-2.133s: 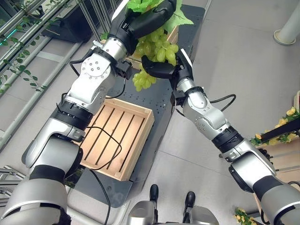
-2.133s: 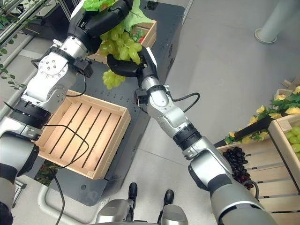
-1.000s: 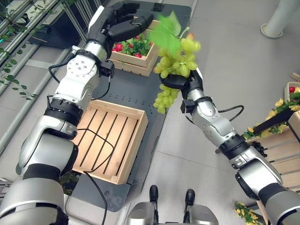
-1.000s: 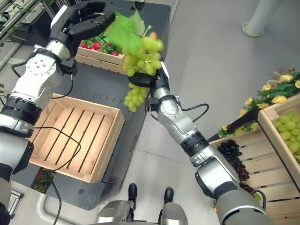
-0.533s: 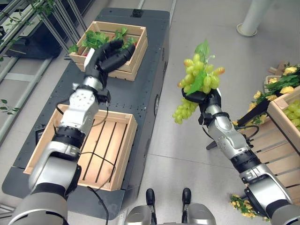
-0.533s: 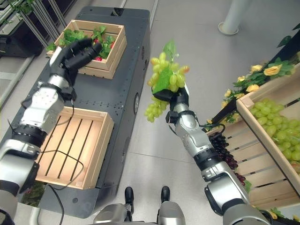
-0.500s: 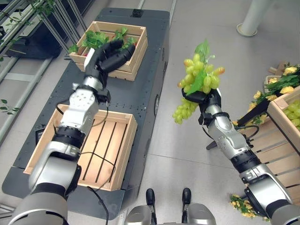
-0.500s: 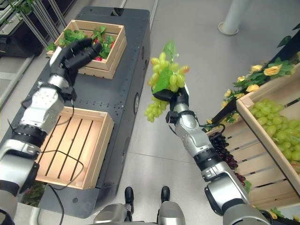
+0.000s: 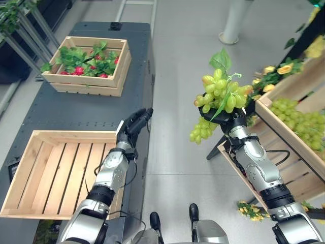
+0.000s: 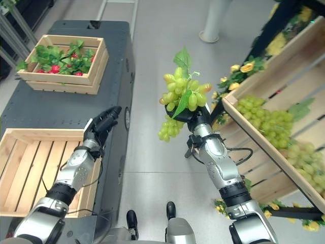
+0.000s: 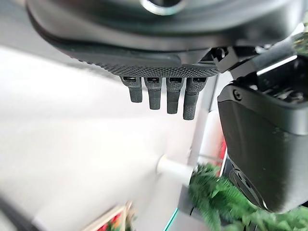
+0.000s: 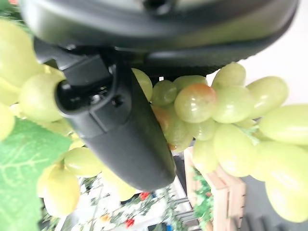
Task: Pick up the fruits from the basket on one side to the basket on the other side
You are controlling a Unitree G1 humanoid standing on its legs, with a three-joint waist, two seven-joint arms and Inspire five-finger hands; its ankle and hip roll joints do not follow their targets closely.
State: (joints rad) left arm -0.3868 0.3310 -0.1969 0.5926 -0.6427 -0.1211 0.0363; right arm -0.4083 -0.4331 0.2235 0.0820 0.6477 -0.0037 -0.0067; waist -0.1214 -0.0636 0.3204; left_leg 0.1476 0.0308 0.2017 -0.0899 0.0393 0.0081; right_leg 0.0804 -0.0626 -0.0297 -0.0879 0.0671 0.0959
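Note:
A bunch of green grapes (image 9: 221,94) with a leaf on top hangs in the air over the floor, between the dark cart and the crates on the right. My right hand (image 9: 234,117) is shut on it from below; in the right wrist view the thumb (image 12: 120,139) presses against the grapes (image 12: 226,106). Just right of it a slanted wooden crate (image 9: 284,133) holds more green grapes (image 10: 264,119). My left hand (image 9: 133,124) hovers open at the right rim of the empty slatted crate (image 9: 71,135), its fingers (image 11: 166,94) straight and holding nothing.
The dark cart (image 9: 76,109) also carries a far crate (image 9: 86,87) with red fruit and green leaves. Yellow flowers (image 9: 277,71) edge the rack on the right. A white plant pot stands at the back. Grey floor lies between cart and rack.
The left hand let go of the grapes and dropped to the empty crate's rim. The right hand carried the bunch rightward off the cart toward the grape crate; the camera turned right.

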